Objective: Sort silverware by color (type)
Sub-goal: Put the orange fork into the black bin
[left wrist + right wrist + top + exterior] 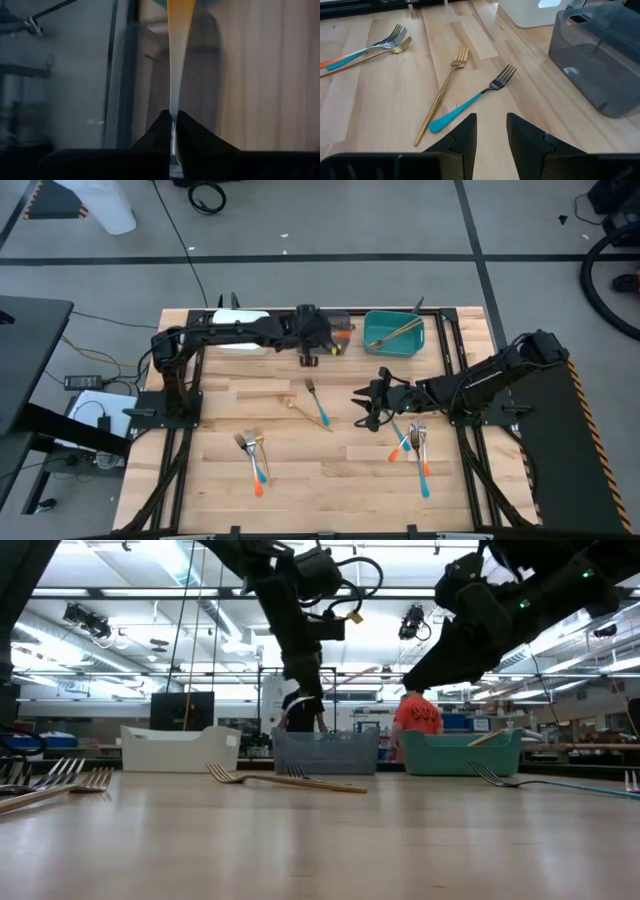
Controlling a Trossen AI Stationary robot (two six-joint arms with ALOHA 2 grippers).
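Three bins, teal bin (393,333) holding gold utensils (400,331), left end effector (308,359) pinching orange-handled utensil (179,45), right end effector (364,407) spread.

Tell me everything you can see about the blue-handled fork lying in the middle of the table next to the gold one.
The blue-handled fork is slim, with a dark silvery four-tined metal head and a bright turquoise handle that widens toward a rounded end. It lies flat on the wooden table, slanted. Beside it lies the gold fork; their handle ends come close together, though contact is unclear. The right gripper, open, hovers just short of its handle, not touching it.
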